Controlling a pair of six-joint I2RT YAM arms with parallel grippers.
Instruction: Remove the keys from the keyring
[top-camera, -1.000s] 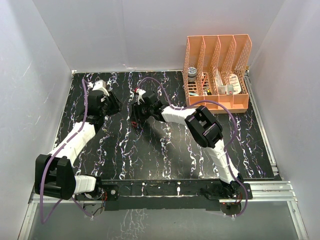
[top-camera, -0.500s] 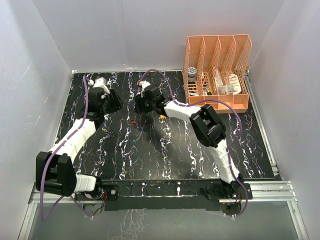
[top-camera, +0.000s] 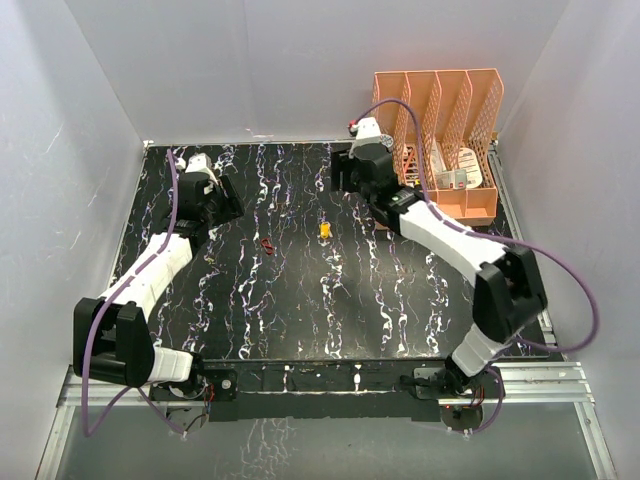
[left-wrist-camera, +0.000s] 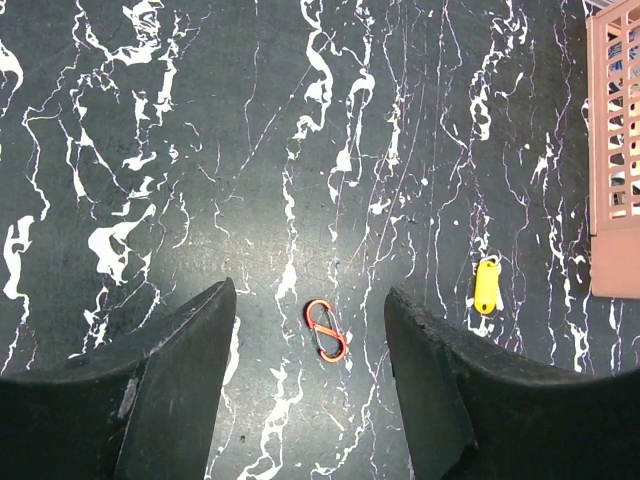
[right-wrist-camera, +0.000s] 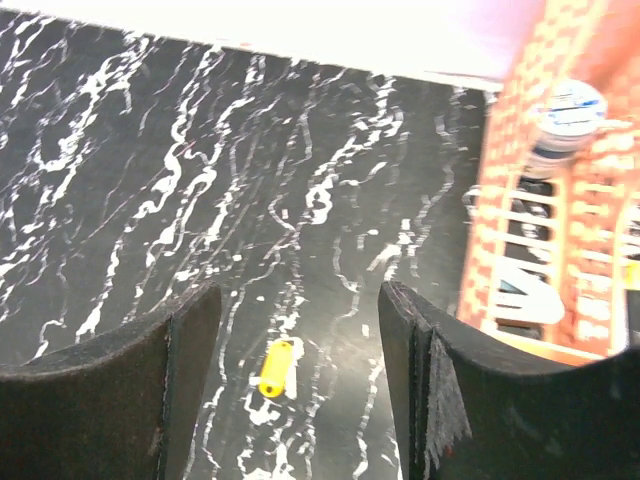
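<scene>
Both my claws are spread wide with nothing in them right now. My left claw (left-wrist-camera: 307, 292) hangs over the black marbled surface (top-camera: 300, 300), and its wrist cam shows the keyring (left-wrist-camera: 326, 330), a little red double-loop clip, lying flat between my two fingers. The key (left-wrist-camera: 486, 286) is lying separately, off to one side of the keyring, not touching it. My right claw (right-wrist-camera: 300, 290) is up near the orange file rack (top-camera: 440, 110), and its own cam shows the yellow key on the surface below the gap.
</scene>
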